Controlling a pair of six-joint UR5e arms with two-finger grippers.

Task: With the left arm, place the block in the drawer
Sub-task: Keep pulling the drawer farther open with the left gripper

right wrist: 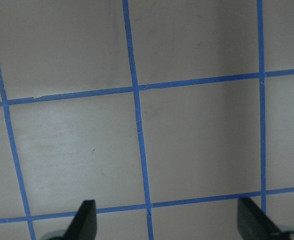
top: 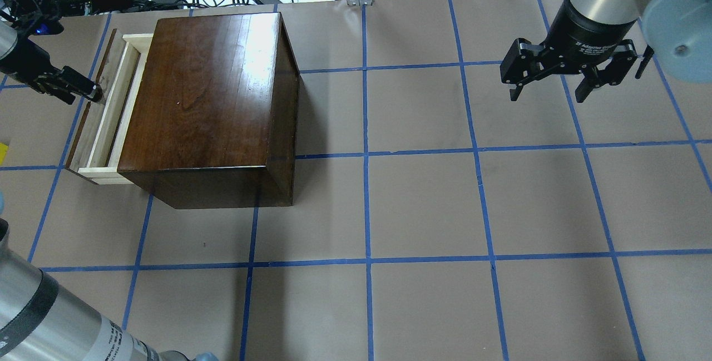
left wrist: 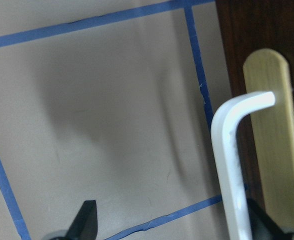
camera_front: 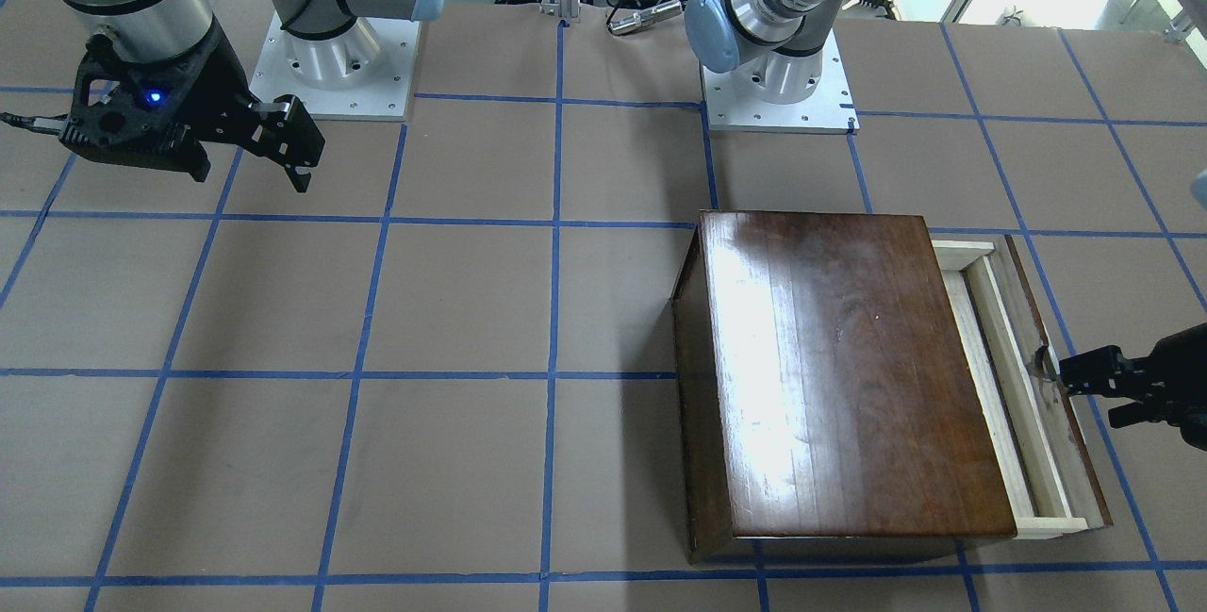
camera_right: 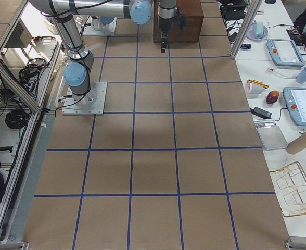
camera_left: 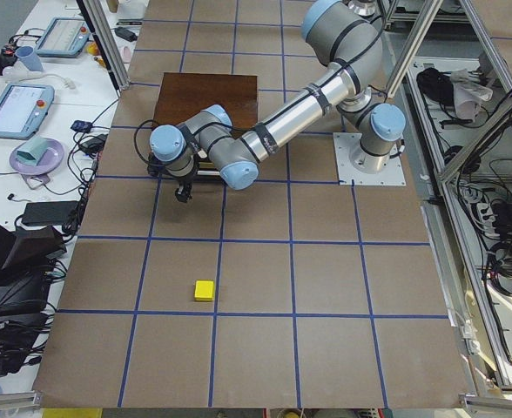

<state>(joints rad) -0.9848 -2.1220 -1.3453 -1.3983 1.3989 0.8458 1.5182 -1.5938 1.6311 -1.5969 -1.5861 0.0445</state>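
In the front-facing view you see the left hand [camera_front: 1084, 386] come in from the picture's right edge, its fingertips right at the small knob [camera_front: 1042, 362] on the drawer [camera_front: 983, 395]. The drawer stands part-way out of the glossy brown box [camera_front: 849, 376], so its pale wooden walls show. The right hand [camera_front: 300, 155] hangs above the worktop [camera_front: 453, 301] well apart from the box, with its fingers spread and nothing between them.

From overhead you get the same layout. The left hand is at the drawer's dark front panel, and the right hand hovers over bare worktop far across the blue tape grid.

The exterior left view gives you the block [camera_left: 205, 290]. It sits alone on the worktop in a taped square, well apart from the box and from both hands. The near arm reaches down to the drawer front.

The exterior right view is too distant to add much. You can make out the box at the far end, with an arm in front of it.

In the left wrist view the two fingertips stand wide apart and grip nothing. A white bent bar, probably the drawer's handle, lies close to one of them, over a brass plate on dark wood.

The right wrist view shows you parted fingertips above taped worktop only.
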